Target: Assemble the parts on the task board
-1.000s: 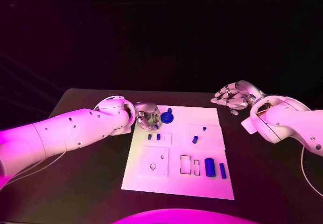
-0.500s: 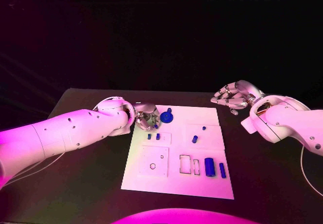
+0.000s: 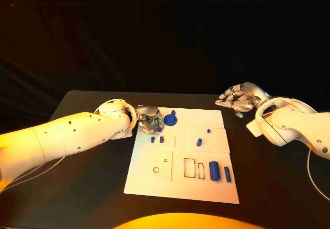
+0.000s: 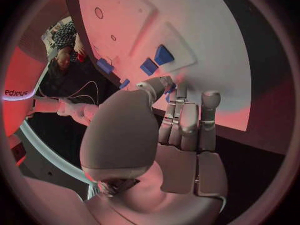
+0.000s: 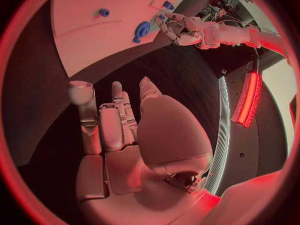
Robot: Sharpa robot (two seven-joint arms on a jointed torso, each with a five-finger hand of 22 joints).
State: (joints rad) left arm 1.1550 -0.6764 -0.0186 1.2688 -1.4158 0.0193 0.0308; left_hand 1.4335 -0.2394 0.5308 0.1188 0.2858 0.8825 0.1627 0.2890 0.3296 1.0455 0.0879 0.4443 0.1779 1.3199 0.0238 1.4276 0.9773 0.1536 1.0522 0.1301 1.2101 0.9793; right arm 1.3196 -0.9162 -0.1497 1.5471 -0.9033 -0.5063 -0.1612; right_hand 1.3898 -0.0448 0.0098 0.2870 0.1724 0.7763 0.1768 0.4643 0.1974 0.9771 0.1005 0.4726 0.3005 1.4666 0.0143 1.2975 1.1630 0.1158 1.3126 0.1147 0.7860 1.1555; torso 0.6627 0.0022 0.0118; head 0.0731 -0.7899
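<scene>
- White task board point(image 3: 180, 188) mid-table, unmoved.
- Left hand point(image 3: 150, 119) at the board's far-left corner, fingers curled beside the round blue part point(image 3: 170, 119); whether it has a grip, cannot tell. No change since 1 s ago.
- Right hand point(image 3: 237, 99) off the board's far-right corner, fingers loosely apart, holding nothing, same pose.

White arms, silver fingers point(image 3: 232, 101)

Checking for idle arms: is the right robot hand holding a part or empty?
Empty: the right robot hand hovers beside the task board, fingers spread, nothing between them.
</scene>
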